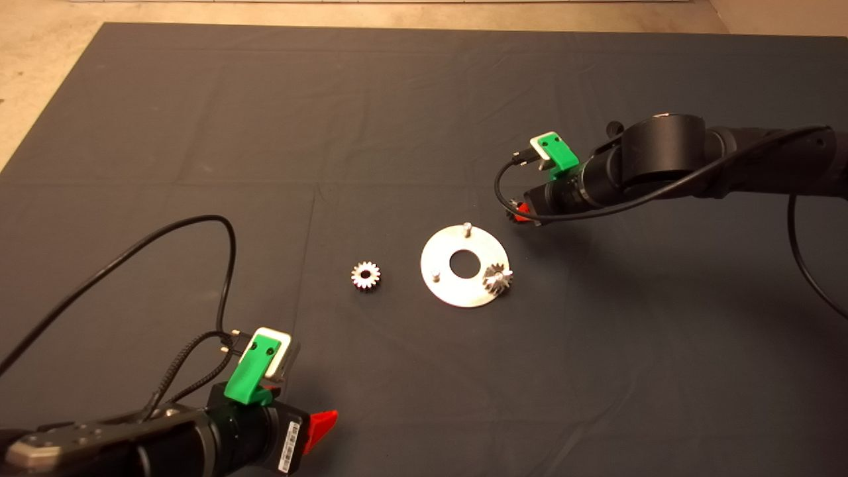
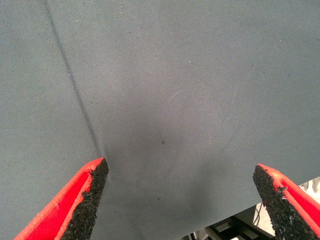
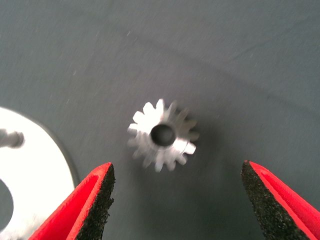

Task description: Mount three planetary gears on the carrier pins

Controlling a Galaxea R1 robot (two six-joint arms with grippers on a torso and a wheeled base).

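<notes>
Between the spread fingers of the right claw (image 3: 177, 200) lies a gear (image 3: 162, 135), flat on the dark mat (image 1: 278, 119) with its hole facing up; nothing is pinched yet. Just beside that claw sits the round plate (image 1: 440, 281), a bare pin (image 1: 467, 228) on the rim nearest the claw, another bare pin (image 1: 436, 275) across the centre hole, and a seated gear (image 1: 497, 278) on the third. Further off, on the plate's far side, a loose gear (image 1: 366, 275) waits on the mat.

The step in hand looks like picking up the gear under the right claw. To do it well I'd centre the fingers on the teeth, close squarely, keep the gear level, then line its hole over the nearest pin before lowering.

The plate's edge is close, so the inner finger wants care not to nudge it. Open mat lies all round otherwise. The left claw (image 1: 318, 427) rests spread and empty, well away at the worktop's near corner.
</notes>
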